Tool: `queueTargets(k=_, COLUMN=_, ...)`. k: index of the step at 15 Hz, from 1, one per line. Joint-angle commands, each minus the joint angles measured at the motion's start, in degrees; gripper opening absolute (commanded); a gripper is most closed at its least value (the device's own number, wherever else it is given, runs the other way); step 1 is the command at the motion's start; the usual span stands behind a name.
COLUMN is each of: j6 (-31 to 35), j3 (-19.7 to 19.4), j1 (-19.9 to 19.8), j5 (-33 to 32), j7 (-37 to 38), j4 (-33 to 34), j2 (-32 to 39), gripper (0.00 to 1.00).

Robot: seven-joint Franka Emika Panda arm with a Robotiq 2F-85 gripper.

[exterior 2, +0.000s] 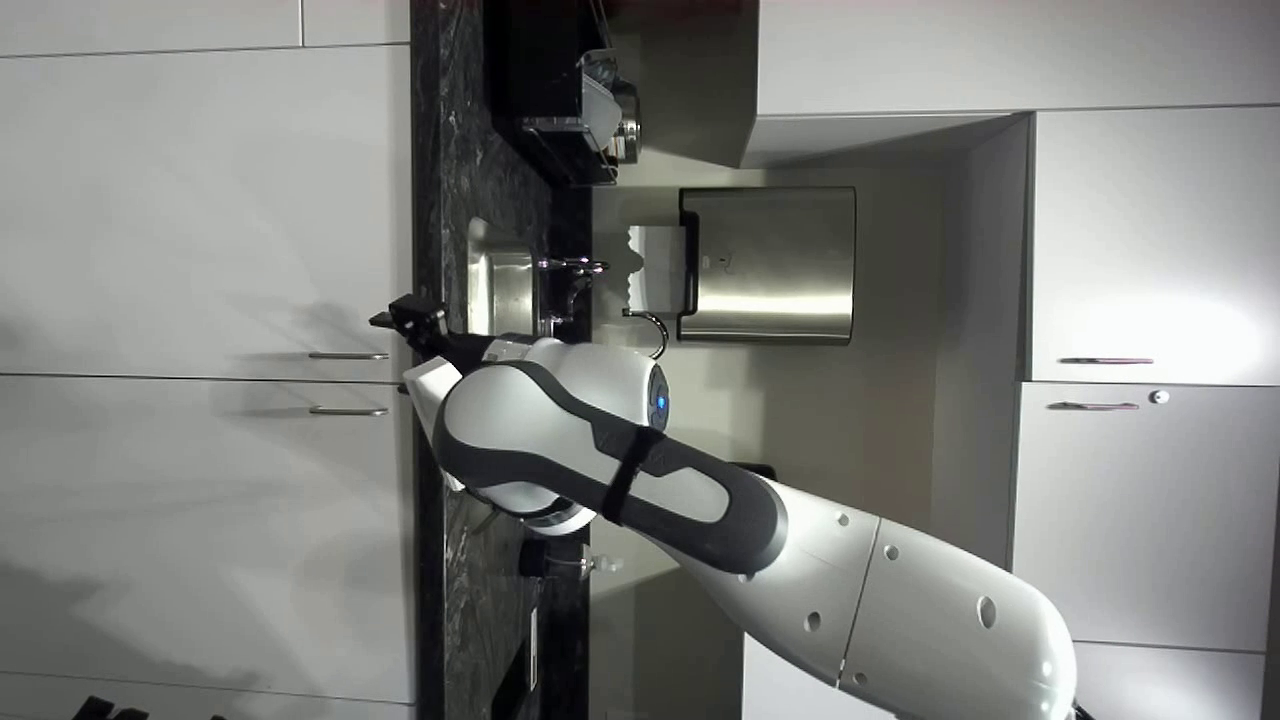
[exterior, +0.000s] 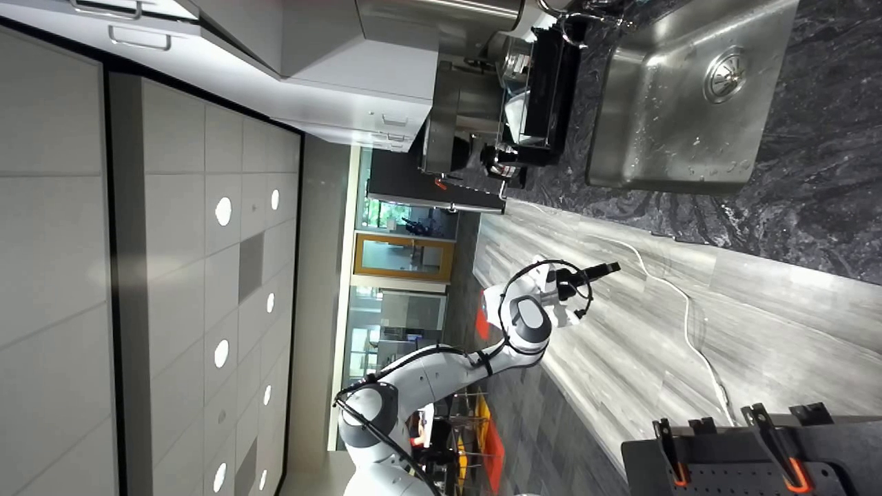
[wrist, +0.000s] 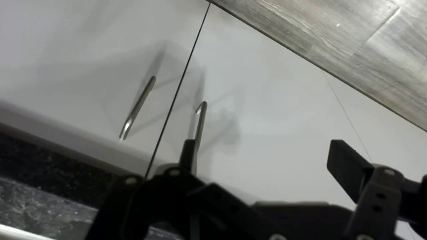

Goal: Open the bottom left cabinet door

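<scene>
Bottom left cabinet door is shut, just left of the neighbouring door; the claw, spread, is near its handle, contact unclear; approach seems mostly done; gripping and pulling remain.

Pale screw heads sit just behind the blocky black fingers; farther back, the white arm wears dark grey panels, a black strap, looping cable and a blue light.
</scene>
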Motion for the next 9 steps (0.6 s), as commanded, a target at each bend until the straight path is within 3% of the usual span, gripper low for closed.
queueTargets(k=1, j6=-0.36, j3=0.99, j1=-1.41, j5=-4.40, j7=3.44, j4=0.53, j2=0.46, gripper=1.00)
queueTargets(k=6, j6=-1.19, j3=1.54, j1=-1.60, j5=-5.14, j7=4.18, j4=1.56, j2=1.28, gripper=1.00)
queueTargets(k=9, j6=-2.58, j3=-0.22, j1=-0.42, j5=-4.83, j7=8.58, j4=4.21, j2=4.84, gripper=1.00)
